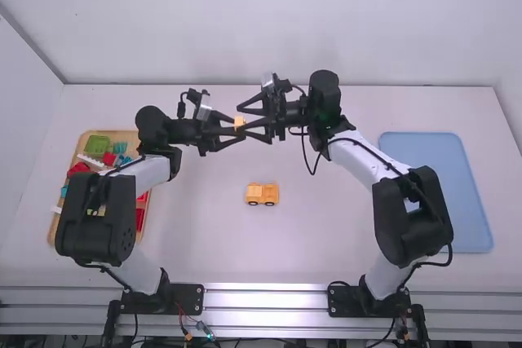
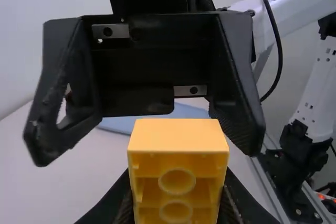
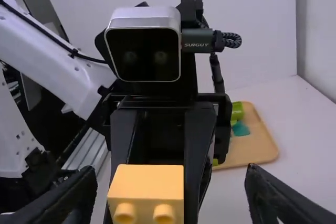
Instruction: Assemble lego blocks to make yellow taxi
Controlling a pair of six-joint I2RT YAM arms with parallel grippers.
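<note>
My left gripper (image 1: 232, 130) is shut on a small yellow block (image 1: 239, 121) above the far middle of the table. From the right, my right gripper (image 1: 248, 118) stands open around that block. In the left wrist view, the yellow block (image 2: 177, 171), its round tubes showing, is held in my left gripper (image 2: 177, 203). My right gripper (image 3: 170, 190) has its fingers wide apart in its own wrist view, the yellow block (image 3: 147, 187) between them and nearer to one. A yellow taxi body with dark wheels (image 1: 262, 194) rests on the table below the grippers.
A wooden tray (image 1: 124, 133) with green, teal, red and white pieces lies at the left, partly behind the left arm. At the right is a blue tray (image 1: 440, 160), beside the right arm's links. A white wall rises behind the table.
</note>
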